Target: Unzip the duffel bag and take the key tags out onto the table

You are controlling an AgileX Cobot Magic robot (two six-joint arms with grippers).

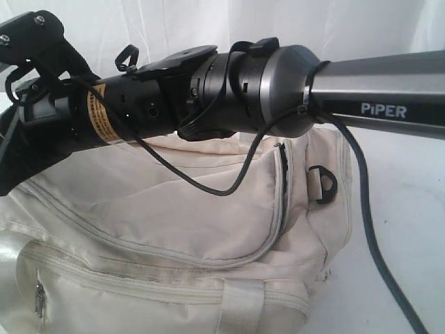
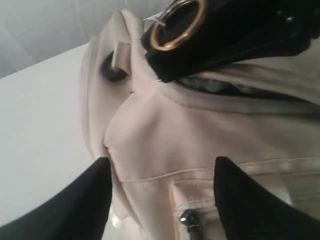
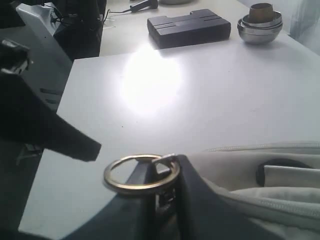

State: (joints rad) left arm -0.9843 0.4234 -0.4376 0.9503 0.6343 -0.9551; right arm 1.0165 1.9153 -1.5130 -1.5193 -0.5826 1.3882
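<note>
The cream duffel bag [image 1: 174, 229] lies on the white table [image 1: 410, 209]. My right arm [image 1: 278, 83] reaches across over it from the right. In the right wrist view my right gripper [image 3: 167, 172] is shut on a brass ring [image 3: 125, 182] fixed to the bag's zipper pull, at the bag's end [image 3: 280, 200]. In the left wrist view the ring [image 2: 177, 25] shows too, with a slit of dark lining [image 2: 215, 86] behind it. My left gripper [image 2: 160, 172] hangs open over the bag's end panel [image 2: 165, 130], holding nothing. The key tags are hidden.
A side pocket's zipper pull [image 2: 187, 218] lies between my left fingers. A black D-ring [image 1: 323, 182] hangs on the bag's end. At the table's far side sit a black box [image 3: 189, 26] and stacked metal bowls [image 3: 260, 22]. A black cable [image 1: 375, 243] trails from the right arm.
</note>
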